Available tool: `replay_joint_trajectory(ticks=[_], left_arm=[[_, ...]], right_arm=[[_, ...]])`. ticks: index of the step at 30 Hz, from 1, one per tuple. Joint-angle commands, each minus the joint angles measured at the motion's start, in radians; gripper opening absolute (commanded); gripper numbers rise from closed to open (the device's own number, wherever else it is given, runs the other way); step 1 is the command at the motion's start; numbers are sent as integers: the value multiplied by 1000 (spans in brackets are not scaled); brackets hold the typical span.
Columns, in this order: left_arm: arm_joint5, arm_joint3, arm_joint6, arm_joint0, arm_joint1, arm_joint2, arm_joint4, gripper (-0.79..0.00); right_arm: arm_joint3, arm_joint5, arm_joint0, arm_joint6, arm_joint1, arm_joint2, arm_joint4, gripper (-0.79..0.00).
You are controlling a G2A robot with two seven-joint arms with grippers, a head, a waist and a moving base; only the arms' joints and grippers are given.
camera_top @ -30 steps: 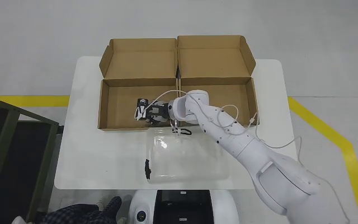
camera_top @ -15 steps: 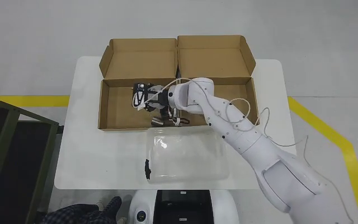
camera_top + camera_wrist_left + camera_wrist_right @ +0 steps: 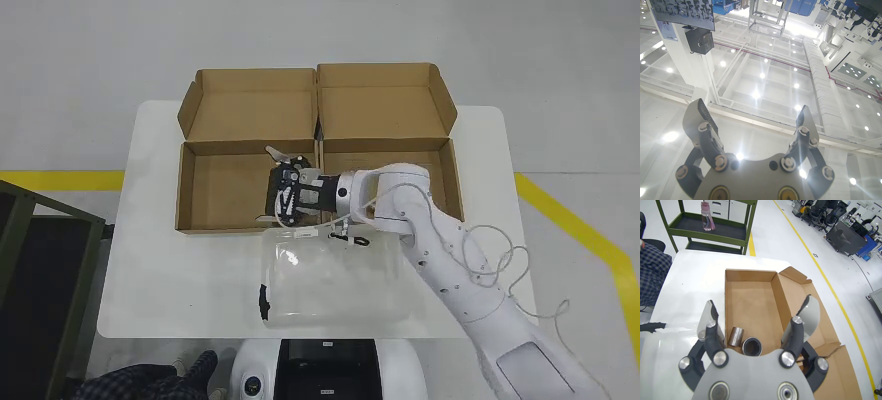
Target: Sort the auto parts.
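Two metal auto parts lie in the near right corner of the left cardboard box [image 3: 751,306]: a short steel sleeve [image 3: 736,336] and a dark-bored ring [image 3: 752,346] beside it. My right gripper [image 3: 761,303] is open well above them, pointing nearly level, with nothing between its fingers. From the top view the right gripper [image 3: 285,185] is over the right end of the left box [image 3: 215,195] and hides the parts. My left gripper [image 3: 751,106] points up at the ceiling, open and holding nothing.
A second open cardboard box [image 3: 420,170] adjoins the first on the right, both with lids folded back. A clear plastic container [image 3: 335,285] sits at the table's front, with a small black piece [image 3: 263,300] at its left edge. A green shelf [image 3: 706,232] stands beyond the table.
The right gripper has shifted from the middle of the left box toward its right end, and the arm's elbow has swung out to the right.
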Motion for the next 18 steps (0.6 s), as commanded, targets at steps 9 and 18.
replay_joint_trajectory(ticks=[9,18], left_arm=[[0,0,0,0,0,0,0,0],[0,0,0,0,0,0,0,0]], right_arm=[[-205,6,-271,23,62,197,-37,0],[-340,13,-526,-60,108,386,-76,0]])
